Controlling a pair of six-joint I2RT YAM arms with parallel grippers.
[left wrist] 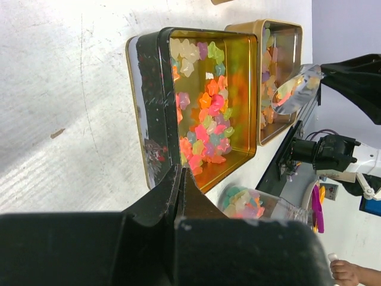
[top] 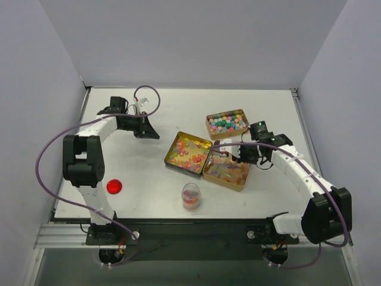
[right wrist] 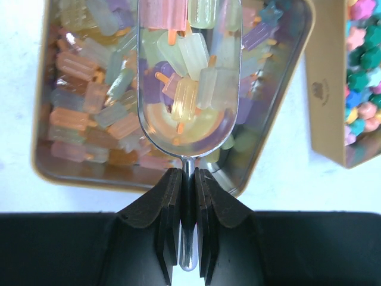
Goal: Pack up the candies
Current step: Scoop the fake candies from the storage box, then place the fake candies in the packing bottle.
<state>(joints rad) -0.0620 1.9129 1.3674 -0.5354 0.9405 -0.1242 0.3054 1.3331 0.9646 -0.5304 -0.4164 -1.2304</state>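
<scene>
R: my right pincer (right wrist: 189,179) clamped narrow on the scoop (right wrist: 189,77) handle, its bowl heaped with candies (right wrist: 184,101), over the gold tin (right wrist: 40,149) | more candies in the black tin (left wrist: 149,107) at its 9 o'clock and in the jar (top: 191,195) at the tabletop's (top: 149,196) 6 o'clock | L: my left pincer (left wrist: 180,179) pressed closed on nothing, at 10 o'clock

Three open tins sit on the white desk (top: 149,119): a gold tin (top: 209,127) at the back, a dark-walled tin (top: 181,171) at centre, and a second gold tin (top: 221,183) just beside its right. A scoop (right wrist: 188,152) hangs over this last one. Nearer stands a clear jar (top: 191,196), perhaps plastic, and a red lid (top: 114,186) lies well left.
</scene>
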